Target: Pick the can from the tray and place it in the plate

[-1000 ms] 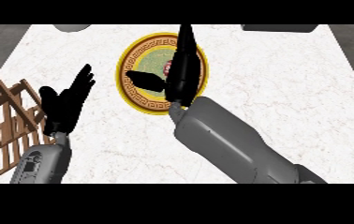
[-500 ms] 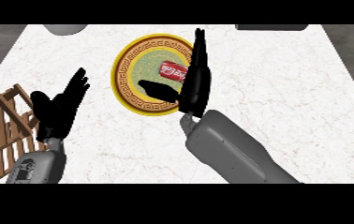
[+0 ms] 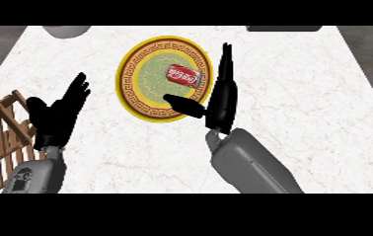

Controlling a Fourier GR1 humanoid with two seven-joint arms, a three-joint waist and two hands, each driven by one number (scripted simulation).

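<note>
The red can point(image 3: 183, 75) lies on its side inside the plate point(image 3: 131, 82), on the green centre, toward the upper right part of it, its right end reaching over the yellow patterned rim. Nothing touches it. The plate sits on the white marbled counter point(image 3: 291, 82), near the middle and toward the far edge.

Just right of the plate, the right hand point(image 3: 221, 101) stands edge-on, its fingers straight and released, pointing toward the far edge along the plate's right rim. Its thumb point(image 3: 183, 105) sticks out leftward over the plate's lower right rim, apart from the can. It holds nothing.

Right of that hand the counter is bare marble out to its right edge. Bare marble also lies between the plate's left rim and the left hand point(image 3: 56, 112), which rests near the view's left edge, fingers up and relaxed, empty.

Behind the left hand, at the left edge, a corner of the wooden slatted tray point(image 3: 15, 131) shows. At the far edge sit 2 partly cut-off things: a grey rounded object point(image 3: 67, 30) at upper left and a dark flat object point(image 3: 284, 28) at upper right.
</note>
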